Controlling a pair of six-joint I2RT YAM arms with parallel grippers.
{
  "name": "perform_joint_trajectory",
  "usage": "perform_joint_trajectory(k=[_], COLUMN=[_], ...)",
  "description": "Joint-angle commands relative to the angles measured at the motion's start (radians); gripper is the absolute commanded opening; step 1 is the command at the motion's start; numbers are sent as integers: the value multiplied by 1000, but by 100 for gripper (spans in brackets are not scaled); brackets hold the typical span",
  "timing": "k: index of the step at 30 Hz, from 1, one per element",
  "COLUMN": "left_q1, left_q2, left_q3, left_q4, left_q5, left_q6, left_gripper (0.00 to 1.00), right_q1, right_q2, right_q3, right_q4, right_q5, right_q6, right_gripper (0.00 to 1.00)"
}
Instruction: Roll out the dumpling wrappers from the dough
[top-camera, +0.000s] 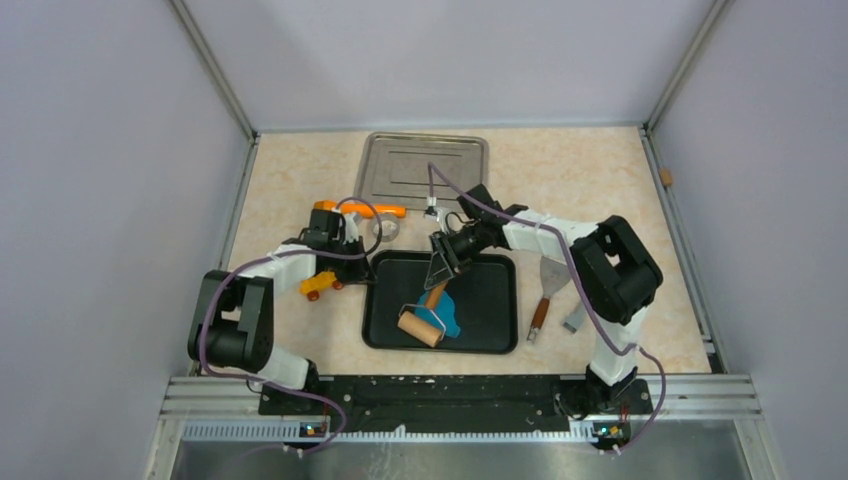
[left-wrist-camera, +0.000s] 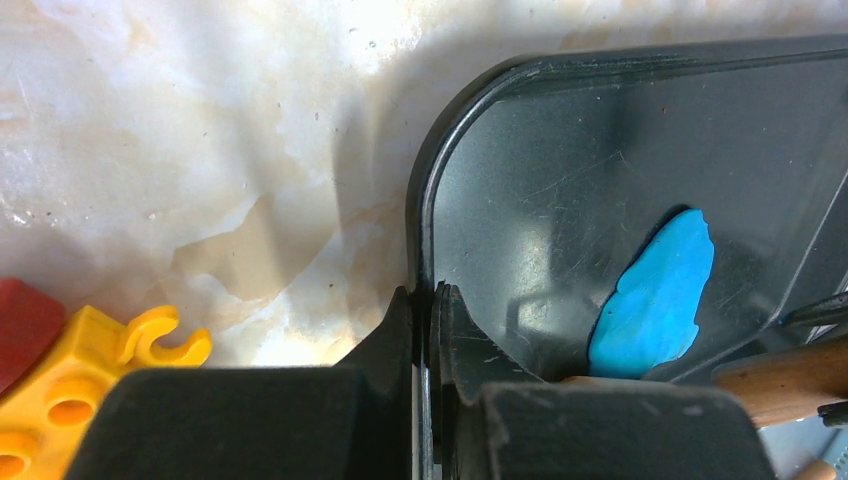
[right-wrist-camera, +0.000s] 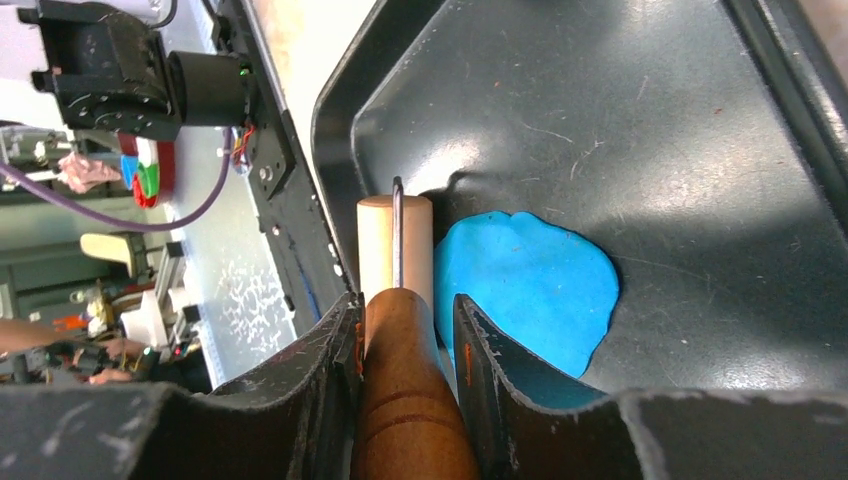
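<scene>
The left rim of the tray (top-camera: 490, 300) is pinched by the left hand (left-wrist-camera: 427, 300), the flat blue dough (right-wrist-camera: 525, 285) is seen lying inside it, and the roller (right-wrist-camera: 395, 235), set at the dough's edge, is gripped by its handle in the right hand (right-wrist-camera: 405, 320).

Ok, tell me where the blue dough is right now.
Top view: the dough lies flat in the black tray, near its front edge, just right of the wooden roller held by the right gripper.
</scene>
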Motion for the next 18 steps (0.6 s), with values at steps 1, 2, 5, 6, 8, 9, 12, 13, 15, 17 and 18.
perform_joint_trajectory(k=[1, 2, 5, 6, 8, 9, 12, 13, 15, 17, 18], left_q1=[14, 15, 19, 20, 23, 23, 24, 25, 25, 25, 26], left_q2=[-68, -72, -84, -85, -87, -88, -92, -94, -100, -109, -117], left_q3=[-7, -8, -9, -9, -14, -18, -22, -20, -14, -5, 0], left_q4=[-1, -1, 1, 2, 5, 13, 25, 23, 24, 24, 23], left_q5=[0, 0, 6, 10, 27, 40, 74, 88, 108, 129, 146], left_q6=[21, 25, 36, 39, 50, 58, 60, 60, 54, 50, 51], left_gripper=[0, 0, 0, 0, 7, 14, 39, 45, 50, 53, 54], right_q1=[12, 16, 36, 39, 30, 23, 5, -2, -36, -101, -144], right_q2=[52, 47, 11, -1, -27, -40, -88, -113, -167, -226, -257], right_q3=[33, 64, 193, 230, 262, 262, 243, 232, 206, 160, 144], right_q4=[1, 7, 21, 25, 108, 183, 315, 313, 219, 94, 22], right_q5=[111, 42, -128, -173, -264, -307, -388, -394, -355, -297, -236], right_q6=[-138, -134, -119, -111, -12, 67, 239, 235, 160, 74, 13], right_gripper=[0, 0, 0, 0, 0, 0, 0, 0, 0, 0, 0])
